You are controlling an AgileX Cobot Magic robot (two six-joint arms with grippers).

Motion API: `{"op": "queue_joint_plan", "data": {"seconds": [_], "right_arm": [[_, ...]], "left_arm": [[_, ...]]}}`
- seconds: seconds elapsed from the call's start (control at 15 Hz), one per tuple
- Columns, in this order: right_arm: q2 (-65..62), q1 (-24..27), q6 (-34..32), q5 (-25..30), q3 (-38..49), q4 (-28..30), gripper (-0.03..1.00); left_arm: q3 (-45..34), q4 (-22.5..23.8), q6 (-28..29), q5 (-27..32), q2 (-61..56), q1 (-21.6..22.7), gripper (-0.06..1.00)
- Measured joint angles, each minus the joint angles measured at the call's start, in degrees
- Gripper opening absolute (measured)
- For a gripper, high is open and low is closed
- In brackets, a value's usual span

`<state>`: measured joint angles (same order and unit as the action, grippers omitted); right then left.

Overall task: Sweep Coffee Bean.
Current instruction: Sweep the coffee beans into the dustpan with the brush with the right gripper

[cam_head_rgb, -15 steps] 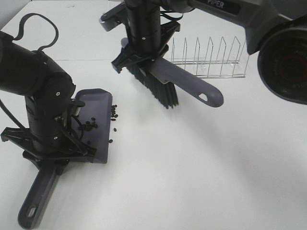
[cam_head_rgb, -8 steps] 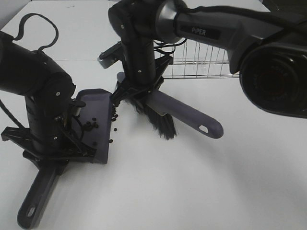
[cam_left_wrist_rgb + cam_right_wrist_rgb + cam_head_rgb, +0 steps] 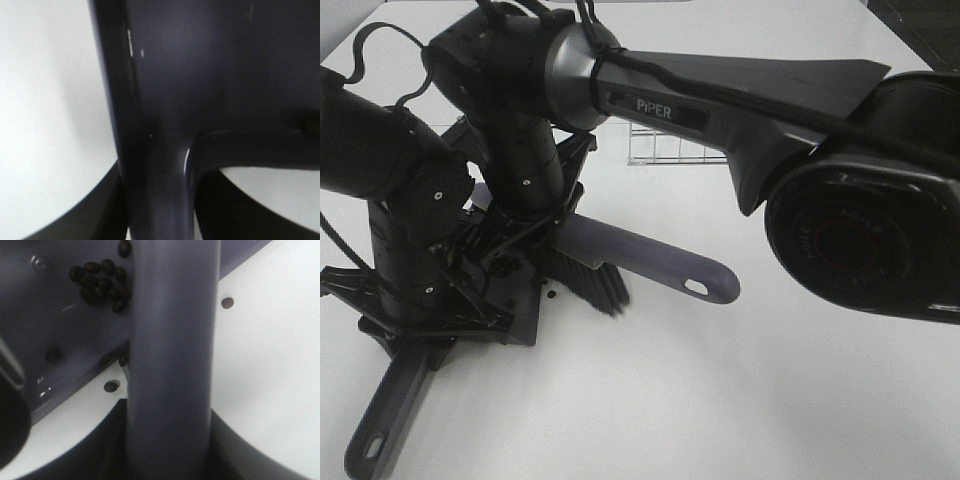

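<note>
The left pincer [image 3: 160, 220] is pressed together on the stem of the grey dustpan [image 3: 200, 75], which runs between its two dark fingers. In the high view the pan sits on the white table [image 3: 770, 400] with its handle pointing toward the near left corner.

The right arm reaches across the middle. The right pincer [image 3: 170, 445] pinches the grey brush [image 3: 650, 262] by its handle, with the black bristles down at the pan's open lip.

A cluster of coffee beans [image 3: 100, 282] lies inside the pan, seen past the brush handle in the right wrist view. A few more lie on the table just outside the lip, at least one on each side of the handle.

From above, the right arm's wrist and the left arm cover nearly all of the pan. Only one loose bean shows there, beside the bristles.

A wire rack [image 3: 670, 150] stands farther back, partly hidden behind the right arm.
</note>
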<state>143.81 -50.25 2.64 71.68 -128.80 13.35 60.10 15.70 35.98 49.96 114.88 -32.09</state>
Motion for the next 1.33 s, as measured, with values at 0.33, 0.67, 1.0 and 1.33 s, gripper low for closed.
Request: {"op": "queue_joint_plan", "data": {"seconds": [0.33, 0.67, 1.0, 1.33], "right_arm": [[-6.4, 6.6, -1.8, -1.5, -1.6, 1.5, 0.30], [-5.6, 13.8, -1.7, -1.2, 7.5, 0.7, 0.30], [-3.1, 11.7, -0.2, -1.9, 9.1, -4.7, 0.30], [-2.5, 5.7, 1.3, -1.9, 8.9, -5.6, 0.30]], "left_arm": [[0.0, -0.1, -0.2, -0.9, 0.0, -0.1, 0.37], [0.6, -0.1, -0.3, 0.1, 0.1, -0.1, 0.37], [3.0, -0.1, -2.4, 2.8, 0.2, -0.1, 0.37], [3.0, -0.1, -2.9, 3.0, 0.2, -0.1, 0.37]]}}
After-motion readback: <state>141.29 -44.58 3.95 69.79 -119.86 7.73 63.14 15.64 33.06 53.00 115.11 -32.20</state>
